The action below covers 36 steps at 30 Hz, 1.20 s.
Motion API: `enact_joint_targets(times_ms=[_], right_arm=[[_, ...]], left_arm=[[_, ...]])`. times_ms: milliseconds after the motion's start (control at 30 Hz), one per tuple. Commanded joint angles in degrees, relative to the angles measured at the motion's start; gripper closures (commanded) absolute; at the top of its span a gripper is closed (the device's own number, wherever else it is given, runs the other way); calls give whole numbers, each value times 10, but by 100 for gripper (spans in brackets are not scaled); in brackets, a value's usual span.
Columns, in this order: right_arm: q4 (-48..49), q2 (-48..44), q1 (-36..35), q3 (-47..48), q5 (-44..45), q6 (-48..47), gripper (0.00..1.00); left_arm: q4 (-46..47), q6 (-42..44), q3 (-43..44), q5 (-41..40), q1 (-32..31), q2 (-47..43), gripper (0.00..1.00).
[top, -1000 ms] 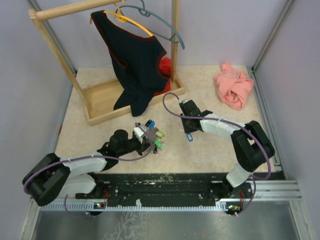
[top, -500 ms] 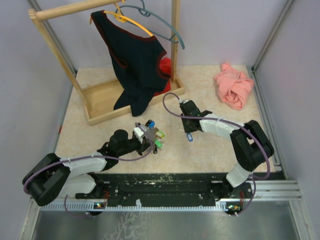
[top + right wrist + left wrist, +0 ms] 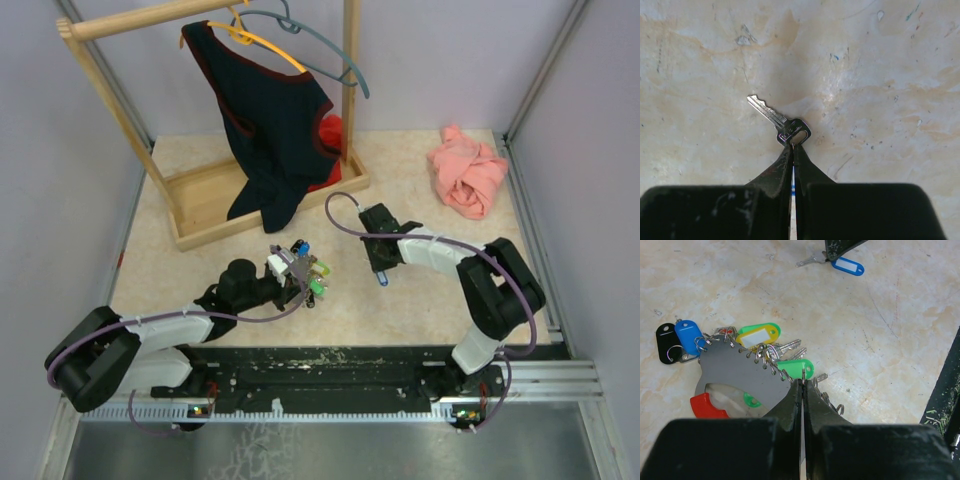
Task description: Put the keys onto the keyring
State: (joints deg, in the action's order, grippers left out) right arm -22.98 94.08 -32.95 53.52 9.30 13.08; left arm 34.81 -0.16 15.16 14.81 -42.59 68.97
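The keyring (image 3: 740, 372) is a grey fan-shaped plate with small wire rings along its edge. It carries keys (image 3: 787, 346) with black, blue, yellow, green and red tags. My left gripper (image 3: 803, 382) is shut on a ring at the plate's edge, by the green tag (image 3: 796, 367). In the top view it (image 3: 300, 275) holds the bunch just above the table. A loose silver key (image 3: 772, 114) lies on the table with its blue tag (image 3: 849, 266). My right gripper (image 3: 794, 146) is shut on that key's head, tips down on the table (image 3: 381, 272).
A wooden clothes rack (image 3: 205, 205) stands at the back left, with a dark garment (image 3: 275, 130) on hangers and a red cloth (image 3: 330, 135) behind it. A crumpled pink cloth (image 3: 468, 172) lies at the back right. The arms' base rail (image 3: 330, 365) runs along the near edge.
My right gripper has closed onto the loose key's head and shifted slightly toward the near side. The left gripper and the keyring have not moved.
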Motion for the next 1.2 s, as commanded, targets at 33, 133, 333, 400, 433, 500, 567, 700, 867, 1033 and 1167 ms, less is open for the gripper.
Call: enact_joint_targets(times_ms=[33, 133, 333, 400, 433, 500, 567, 700, 867, 1033, 1167], right_arm=[[-107, -27, 0, 54, -6, -31, 100], [-169, -40, 0, 78, -5, -44, 100], [-287, -50, 0, 125, 10, -76, 100], [-309, -48, 0, 131, 12, -87, 100], [-319, -45, 0, 133, 16, -90, 100], [-347, -31, -1, 141, 44, -92, 100], [-369, -9, -5, 151, 80, -89, 100], [-280, -2, -11, 151, 5, -116, 100], [-190, 52, -19, 163, -34, -145, 100], [-169, 115, -39, 185, -21, -173, 96], [-144, 90, -45, 180, -22, -160, 83]], left_arm=[[25, 2, -3, 9, 3, -7, 99], [25, 2, -4, 10, 3, -9, 99], [25, 3, -4, 13, 3, -10, 99], [25, 3, -5, 13, 3, -12, 99], [25, 2, -6, 12, 3, -14, 99], [25, 2, -8, 10, 3, -18, 99], [25, 2, -9, 10, 3, -21, 99], [29, 2, -10, 11, 3, -20, 99], [29, -1, -12, 14, 3, -23, 99], [30, 0, -13, 13, 3, -22, 99], [28, 0, -12, 10, 3, -24, 99]])
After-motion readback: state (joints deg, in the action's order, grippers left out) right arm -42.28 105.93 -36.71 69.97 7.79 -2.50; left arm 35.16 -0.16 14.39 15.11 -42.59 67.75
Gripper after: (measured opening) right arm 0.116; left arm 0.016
